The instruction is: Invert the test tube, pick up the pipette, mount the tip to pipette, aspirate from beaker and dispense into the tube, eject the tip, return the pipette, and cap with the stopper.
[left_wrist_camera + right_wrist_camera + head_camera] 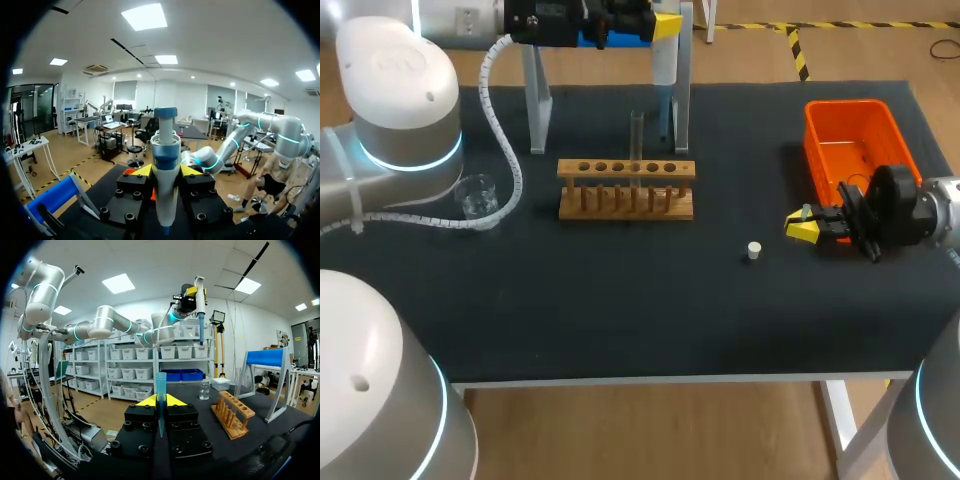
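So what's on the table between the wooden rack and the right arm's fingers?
The little white stopper sits on the dark table between the wooden rack and the right fingers, nearer the fingers. The head view shows it.

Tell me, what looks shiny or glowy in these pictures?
Head view: the glass beaker glints against the dark table, and the arms' rings glow blue. Left wrist view: ceiling lights blaze white above the pipette. Right wrist view: light shines through the clear blue tip.
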Robot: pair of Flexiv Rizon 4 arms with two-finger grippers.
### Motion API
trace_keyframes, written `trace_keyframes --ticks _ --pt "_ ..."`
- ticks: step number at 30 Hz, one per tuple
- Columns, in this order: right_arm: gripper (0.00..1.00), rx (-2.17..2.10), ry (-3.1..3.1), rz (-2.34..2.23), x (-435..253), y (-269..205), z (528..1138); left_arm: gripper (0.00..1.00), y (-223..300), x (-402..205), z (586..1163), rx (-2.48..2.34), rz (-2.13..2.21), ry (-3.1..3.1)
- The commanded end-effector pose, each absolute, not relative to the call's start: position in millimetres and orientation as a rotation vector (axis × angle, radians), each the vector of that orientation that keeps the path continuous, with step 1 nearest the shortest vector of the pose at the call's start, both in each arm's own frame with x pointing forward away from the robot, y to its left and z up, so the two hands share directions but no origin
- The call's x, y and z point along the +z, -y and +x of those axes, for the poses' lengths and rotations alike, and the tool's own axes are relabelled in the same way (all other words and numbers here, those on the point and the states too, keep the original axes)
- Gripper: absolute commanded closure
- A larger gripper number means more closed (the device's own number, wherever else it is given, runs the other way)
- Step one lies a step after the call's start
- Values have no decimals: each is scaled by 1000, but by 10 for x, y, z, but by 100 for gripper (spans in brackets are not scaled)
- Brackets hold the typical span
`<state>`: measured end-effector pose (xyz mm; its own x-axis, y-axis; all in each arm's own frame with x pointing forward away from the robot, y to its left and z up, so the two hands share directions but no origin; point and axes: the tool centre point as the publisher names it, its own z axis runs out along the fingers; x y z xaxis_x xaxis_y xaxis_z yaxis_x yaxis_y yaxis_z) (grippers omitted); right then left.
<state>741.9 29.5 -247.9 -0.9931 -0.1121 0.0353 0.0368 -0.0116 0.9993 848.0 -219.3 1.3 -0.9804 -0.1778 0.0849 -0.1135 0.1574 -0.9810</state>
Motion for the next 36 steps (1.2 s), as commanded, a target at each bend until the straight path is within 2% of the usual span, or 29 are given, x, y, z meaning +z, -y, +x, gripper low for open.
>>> trace_keyframes --ticks 1,15,36 --pt "100 -2161 2134 81 -2478 -295 7411 100 2189 7 8483 -1989 -293 -2348" --pt "100 -2161 2134 81 -2478 -295 7411 100 2189 7 8483 -1989 -293 -2348" --pt "100 -2106 2171 69 -2492 -1063 7674 100 2189 7 8483 -1989 -293 -2348"
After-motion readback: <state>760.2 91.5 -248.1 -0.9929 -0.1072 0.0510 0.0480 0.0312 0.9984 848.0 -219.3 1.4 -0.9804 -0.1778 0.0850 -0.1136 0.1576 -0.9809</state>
